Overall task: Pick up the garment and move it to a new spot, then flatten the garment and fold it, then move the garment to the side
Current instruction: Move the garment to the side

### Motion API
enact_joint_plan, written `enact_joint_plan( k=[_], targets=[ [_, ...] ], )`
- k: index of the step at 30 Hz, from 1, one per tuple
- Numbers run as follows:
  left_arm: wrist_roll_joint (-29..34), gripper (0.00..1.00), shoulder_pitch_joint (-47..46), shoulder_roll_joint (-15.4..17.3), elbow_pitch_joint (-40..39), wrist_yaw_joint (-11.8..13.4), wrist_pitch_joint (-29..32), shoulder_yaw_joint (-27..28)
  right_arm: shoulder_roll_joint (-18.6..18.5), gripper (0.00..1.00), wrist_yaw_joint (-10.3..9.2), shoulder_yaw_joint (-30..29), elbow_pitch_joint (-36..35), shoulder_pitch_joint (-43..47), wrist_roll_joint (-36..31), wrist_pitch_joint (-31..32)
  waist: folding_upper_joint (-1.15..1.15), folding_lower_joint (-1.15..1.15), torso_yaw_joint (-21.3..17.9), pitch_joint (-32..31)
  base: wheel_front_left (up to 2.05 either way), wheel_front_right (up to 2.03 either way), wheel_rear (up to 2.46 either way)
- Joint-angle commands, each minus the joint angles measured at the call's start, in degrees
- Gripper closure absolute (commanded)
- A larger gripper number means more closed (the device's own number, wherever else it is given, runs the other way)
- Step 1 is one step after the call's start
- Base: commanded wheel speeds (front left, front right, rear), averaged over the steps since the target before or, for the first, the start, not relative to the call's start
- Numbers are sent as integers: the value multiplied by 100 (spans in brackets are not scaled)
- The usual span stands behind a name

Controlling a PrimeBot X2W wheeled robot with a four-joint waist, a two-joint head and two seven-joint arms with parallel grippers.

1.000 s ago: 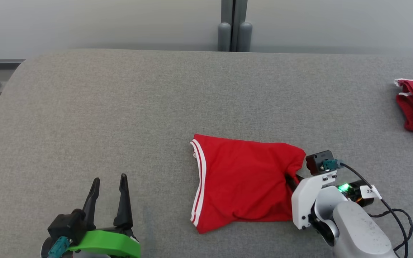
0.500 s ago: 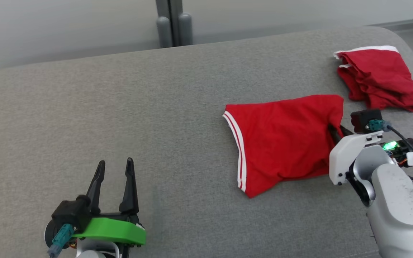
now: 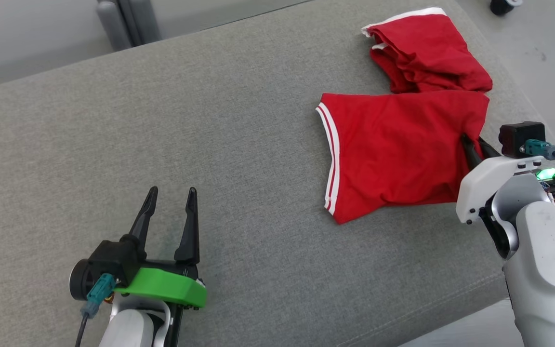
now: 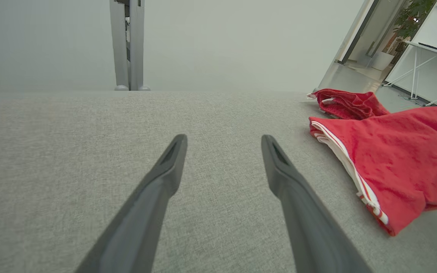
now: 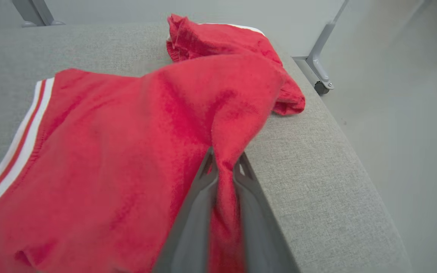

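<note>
From the head view I see the red garment [image 3: 393, 154] lying mostly flat on the right half of the grey table [image 3: 162, 120]. Its white-striped hem faces left and its far edge touches a second red garment [image 3: 427, 53] bunched at the table's far right corner. My right gripper [image 3: 475, 149] is at the garment's right edge, its dark fingers buried in a gathered pinch of cloth. My left gripper [image 3: 172, 190] sits at the lower left over bare table, well apart from the cloth, fingers spread and holding nothing. In the left wrist view those two fingers stand wide apart above the grey fabric surface. The red garment lies off to the right with its striped hem towards me, and the crumpled one is just behind it. In the right wrist view the fingers are clenched on a fold of the red garment, which rises from between them and drapes away to the left. The pinch is close to the table's right edge, and beyond that edge are the floor and a metal leg on a caster [image 5: 319, 57].
</note>
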Motion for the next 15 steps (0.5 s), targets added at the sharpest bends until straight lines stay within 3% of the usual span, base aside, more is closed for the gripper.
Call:
enact_joint_plan(
  k=[1, 8, 15],
  targets=[
    [73, 0, -94, 24, 31, -24, 0, -2, 29, 100, -10, 28, -46, -150, -46, -69, 0, 0, -243, 257, 0, 0, 0],
    [42, 0, -54, 24, 143, -51, 0, -56, 4, 100, -10, 401, -172, -599, -72, -19, 0, 0, -66, 171, 0, 0, 0],
    [-160, 0, 66, 24, 149, -26, 0, -225, -318, 100, -10, 767, -165, -1332, -21, 361, 0, 0, 298, -5, 0, 0, 0]
  ],
)
